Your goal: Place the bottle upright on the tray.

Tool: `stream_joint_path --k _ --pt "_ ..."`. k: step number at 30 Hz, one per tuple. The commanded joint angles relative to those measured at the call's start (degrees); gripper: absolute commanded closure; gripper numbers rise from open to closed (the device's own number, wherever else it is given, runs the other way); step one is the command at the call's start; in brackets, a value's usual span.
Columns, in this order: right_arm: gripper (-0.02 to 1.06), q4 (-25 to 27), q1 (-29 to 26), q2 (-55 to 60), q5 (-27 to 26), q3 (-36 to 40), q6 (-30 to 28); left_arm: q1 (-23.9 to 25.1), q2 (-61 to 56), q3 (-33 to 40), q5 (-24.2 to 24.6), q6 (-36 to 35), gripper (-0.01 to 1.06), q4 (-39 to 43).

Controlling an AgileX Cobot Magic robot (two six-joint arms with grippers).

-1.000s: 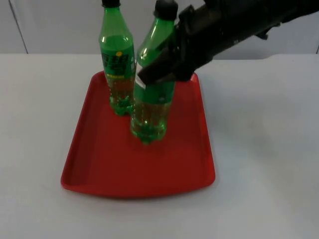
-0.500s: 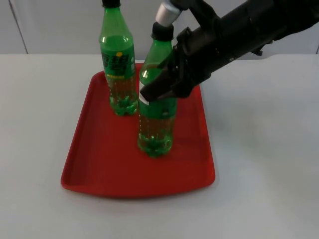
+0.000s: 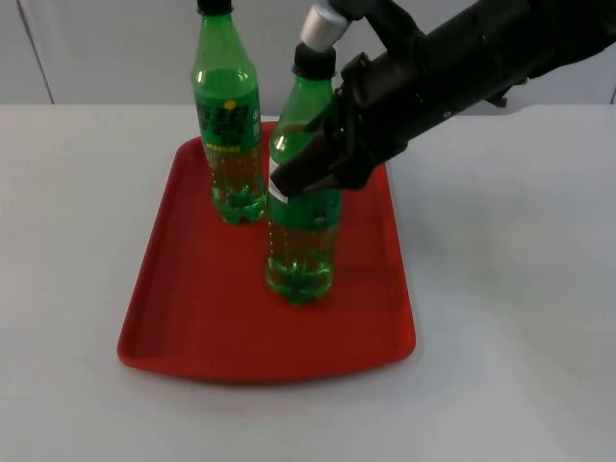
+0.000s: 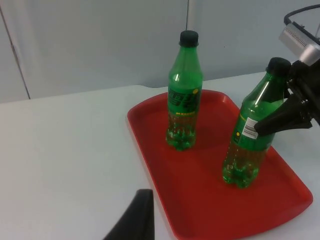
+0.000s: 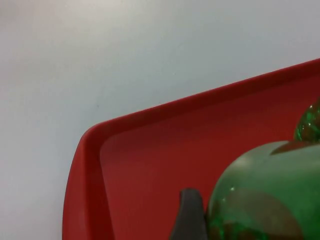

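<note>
I am clamping my right gripper point(image 3: 306, 171) on the bottle point(image 3: 302, 236), now standing on the tray point(image 3: 192, 327) beside another bottle point(image 3: 229, 125); only releasing remains. My left gripper point(image 4: 137, 220) is waiting nearby, fingers' state unclear.

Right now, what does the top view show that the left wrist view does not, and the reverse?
Top view alone: the whole red tray with its near rim. Left wrist view alone: the waiting left gripper's black fingertip. Both: the second green bottle upright on the tray and the right gripper clamped on the held bottle's middle.
</note>
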Motion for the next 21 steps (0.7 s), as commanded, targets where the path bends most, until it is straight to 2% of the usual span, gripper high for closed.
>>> stream_joint_path --k 1,2,5,21 --pt "0.38 -2.5 0.4 1.1 0.2 0.5 -0.3 0.1 -0.2 0.1 -0.2 -0.3 0.05 0.2" --pt "0.38 -2.5 0.4 1.1 0.2 0.5 -0.3 0.1 -0.2 0.1 -0.2 -0.3 0.05 0.2" --pt "0.28 -2.5 0.4 1.1 0.2 0.5 -0.3 0.1 -0.2 0.1 -0.2 -0.3 0.05 0.2" --pt "0.28 -2.5 0.4 1.1 0.2 0.5 -0.3 0.1 -0.2 0.1 -0.2 -0.3 0.05 0.2"
